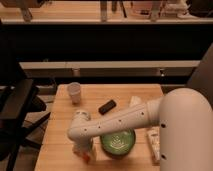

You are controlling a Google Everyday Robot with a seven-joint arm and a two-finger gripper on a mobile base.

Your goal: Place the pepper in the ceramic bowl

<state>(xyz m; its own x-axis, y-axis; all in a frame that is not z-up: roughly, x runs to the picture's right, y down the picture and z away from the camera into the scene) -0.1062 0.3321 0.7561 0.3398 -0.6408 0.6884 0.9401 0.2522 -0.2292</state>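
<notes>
Vantage: one camera looked down from above the robot's own arm [150, 117], which filled the near right.
Facing: across the wooden table [135, 95] toward the far counter.
Nearness: close (the gripper [85, 152] sat near-left, beside the ceramic bowl [118, 142]).

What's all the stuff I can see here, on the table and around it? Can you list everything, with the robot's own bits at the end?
Table: one, light wood, centre of the view.
Bowl: one, glossy green with a pale pattern inside, near front of the table, partly under the arm.
Pepper: one, orange-red, small, at the table's front left, just below the gripper.
Cup: one, white, back left of the table.
Dark block: one, black, flat, middle of the table.
Packet: one, pale, right edge of the table.
Chair: one, black, left of the table.
Arm: one, white, reaching from the right across the bowl.
Gripper: one, white, pointing down at the front left, beside the bowl.
</notes>
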